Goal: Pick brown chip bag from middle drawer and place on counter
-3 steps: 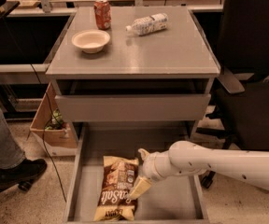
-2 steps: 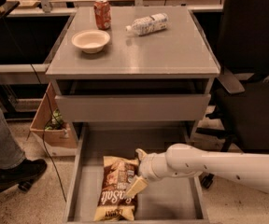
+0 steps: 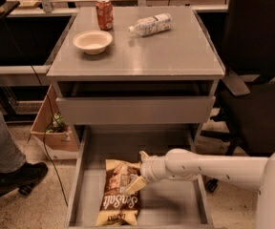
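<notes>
Brown chip bag lies flat on the floor of the middle drawer, lower centre of frame, drawer pulled out. Gripper is at the bag's upper right edge, fingers spread apart, nothing held yet; it looks like it's touching the foil, but that's hard to say. Step: grasp. Close on the crinkled top edge rather than the flat face, then lift straight up clear of the drawer walls. Counter at top of frame has free space right of the bowl.
</notes>
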Action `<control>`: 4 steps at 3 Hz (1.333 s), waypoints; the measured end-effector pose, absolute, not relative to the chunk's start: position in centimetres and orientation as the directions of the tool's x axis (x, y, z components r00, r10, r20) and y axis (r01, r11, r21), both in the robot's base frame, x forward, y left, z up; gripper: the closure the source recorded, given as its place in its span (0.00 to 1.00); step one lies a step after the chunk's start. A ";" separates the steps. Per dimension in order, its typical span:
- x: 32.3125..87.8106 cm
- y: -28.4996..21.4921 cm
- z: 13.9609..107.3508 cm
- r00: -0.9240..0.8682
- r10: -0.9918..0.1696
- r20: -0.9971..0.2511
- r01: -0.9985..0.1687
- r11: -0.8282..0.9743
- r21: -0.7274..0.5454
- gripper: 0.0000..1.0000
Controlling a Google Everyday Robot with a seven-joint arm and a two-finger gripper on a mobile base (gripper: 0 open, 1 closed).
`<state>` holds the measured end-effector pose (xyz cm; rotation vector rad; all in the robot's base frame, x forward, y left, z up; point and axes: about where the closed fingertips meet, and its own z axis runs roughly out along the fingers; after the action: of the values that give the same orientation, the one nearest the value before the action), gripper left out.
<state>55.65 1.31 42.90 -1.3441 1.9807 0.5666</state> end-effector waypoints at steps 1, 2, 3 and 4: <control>56.5 1.7 40.5 -0.300 -0.617 -0.728 -0.921 0.385 0.053 0.27; 56.4 2.0 39.2 -0.333 -0.595 -0.731 -0.917 0.384 0.105 0.50; 55.9 2.4 38.8 -0.347 -0.589 -0.730 -0.918 0.372 0.136 0.73; 54.2 2.4 41.5 -0.323 -0.604 -0.728 -0.929 0.350 0.121 1.00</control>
<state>54.22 2.38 41.49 -1.3300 2.0365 0.7263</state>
